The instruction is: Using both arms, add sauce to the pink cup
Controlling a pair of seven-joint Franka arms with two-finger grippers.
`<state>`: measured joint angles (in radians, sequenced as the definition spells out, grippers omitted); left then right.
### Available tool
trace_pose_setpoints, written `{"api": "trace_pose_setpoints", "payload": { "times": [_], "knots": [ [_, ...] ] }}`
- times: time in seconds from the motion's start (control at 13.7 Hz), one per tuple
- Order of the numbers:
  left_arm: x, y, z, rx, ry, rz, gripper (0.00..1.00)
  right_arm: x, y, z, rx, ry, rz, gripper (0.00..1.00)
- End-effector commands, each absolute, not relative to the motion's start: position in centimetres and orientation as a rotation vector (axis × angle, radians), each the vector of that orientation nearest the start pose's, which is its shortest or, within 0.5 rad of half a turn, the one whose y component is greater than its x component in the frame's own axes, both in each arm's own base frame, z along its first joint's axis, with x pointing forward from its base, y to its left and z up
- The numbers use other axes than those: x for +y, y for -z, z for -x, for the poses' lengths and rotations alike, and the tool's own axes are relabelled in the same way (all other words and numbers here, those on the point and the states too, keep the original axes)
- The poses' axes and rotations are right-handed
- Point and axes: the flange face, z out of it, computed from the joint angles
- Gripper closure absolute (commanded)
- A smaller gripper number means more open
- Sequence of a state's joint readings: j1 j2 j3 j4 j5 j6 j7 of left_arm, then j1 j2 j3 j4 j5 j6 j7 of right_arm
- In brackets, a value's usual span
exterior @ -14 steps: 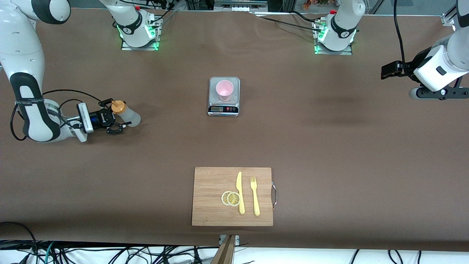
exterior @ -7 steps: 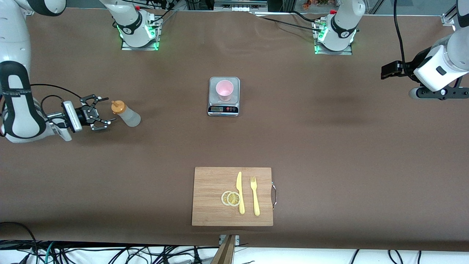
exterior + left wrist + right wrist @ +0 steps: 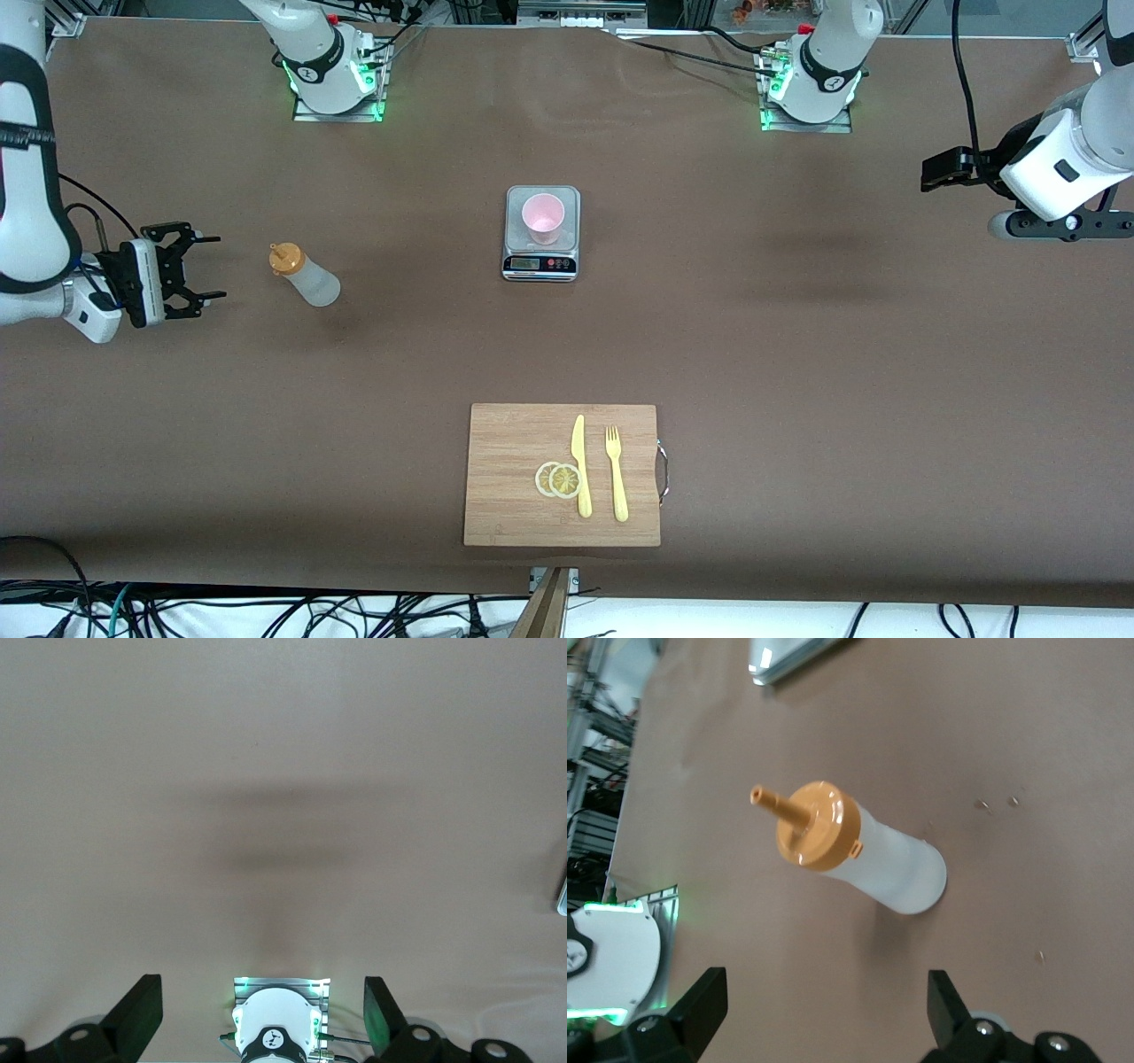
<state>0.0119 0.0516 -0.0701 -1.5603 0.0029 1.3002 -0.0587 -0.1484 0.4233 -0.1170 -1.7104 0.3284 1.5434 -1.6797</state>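
The sauce bottle [image 3: 304,275], whitish with an orange nozzle cap, stands on the table toward the right arm's end. It also shows in the right wrist view [image 3: 877,864]. My right gripper [image 3: 211,266] is open and empty, beside the bottle and apart from it; its fingers [image 3: 700,1003] frame bare table. The pink cup [image 3: 542,217] stands upright on a small scale [image 3: 541,259] at the table's middle. My left gripper [image 3: 941,170] waits open and empty in the air over the left arm's end of the table; in its wrist view [image 3: 263,1010] it shows mostly bare table.
A wooden cutting board [image 3: 514,478] lies near the front edge with two lemon slices [image 3: 558,479], a yellow knife [image 3: 580,465] and a yellow fork [image 3: 617,474]. The arm bases [image 3: 332,75] [image 3: 811,80] stand along the back edge.
My right gripper, which was around the bottle a second ago, has drawn back toward the right arm's end of the table. The bottle stays standing. The left arm has not moved.
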Motion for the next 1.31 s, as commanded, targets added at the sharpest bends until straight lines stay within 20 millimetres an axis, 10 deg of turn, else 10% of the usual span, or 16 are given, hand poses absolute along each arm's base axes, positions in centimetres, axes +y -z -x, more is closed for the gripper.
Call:
{"api": "trace_pose_setpoints", "payload": {
  "times": [0.0, 0.51, 0.95, 1.24],
  "knots": [
    [-3.1, -58.8, -54.4, 0.019, -0.469, 3.078, 0.00, -8.4, -36.5, -57.1, -1.447, -0.263, 2.215, 0.00],
    [-3.0, -58.8, -54.5, 0.021, -0.469, 3.079, 0.00, -0.5, -44.0, -57.7, -1.096, -0.432, 2.813, 0.00],
    [-3.0, -58.8, -54.5, 0.024, -0.469, 3.079, 0.00, 0.3, -48.5, -57.5, -0.137, -0.318, 3.173, 0.00],
    [-2.9, -58.7, -54.5, 0.019, -0.472, 3.079, 0.00, -0.6, -53.8, -58.2, 0.034, -0.151, 3.186, 0.00]
  ]
}}
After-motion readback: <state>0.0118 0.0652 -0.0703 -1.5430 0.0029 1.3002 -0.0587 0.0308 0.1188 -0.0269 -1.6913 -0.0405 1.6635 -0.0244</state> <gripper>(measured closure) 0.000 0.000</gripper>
